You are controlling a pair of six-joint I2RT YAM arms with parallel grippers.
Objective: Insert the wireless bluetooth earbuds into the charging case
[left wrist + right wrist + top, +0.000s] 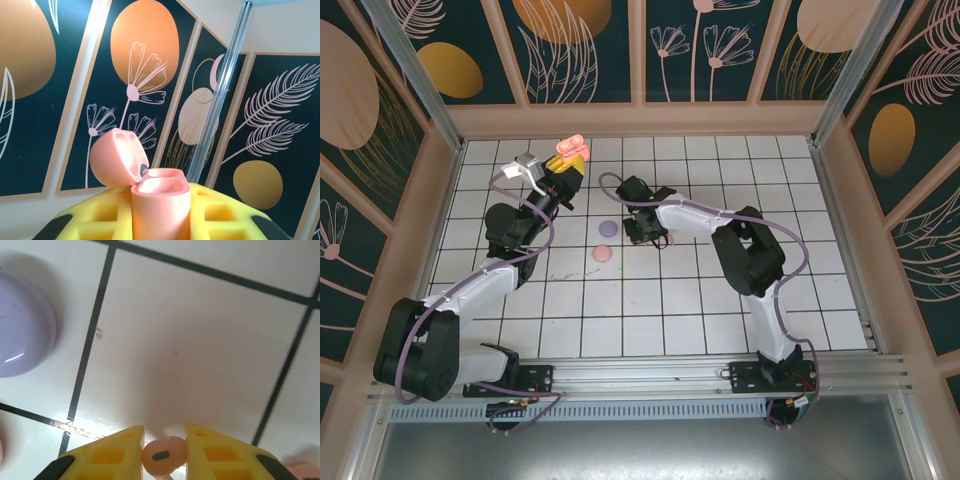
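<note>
My left gripper (567,166) is raised near the back of the table, shut on a salmon-pink charging case (161,210) held upright. The case's lid (116,158) is flipped open to the left and the two sockets look empty. My right gripper (645,234) points down at the tiles in the middle of the table. It is shut on a salmon-pink earbud (162,456) pinched between its yellow fingers (107,455), just above the floor. The open case (568,151) is up and to the left of the right gripper.
A round purple disc (606,228) lies just left of the right gripper, and it also appears as the purple disc (20,325) in the right wrist view. A pink disc (602,253) sits below it. A small pink item (672,239) lies right of the gripper.
</note>
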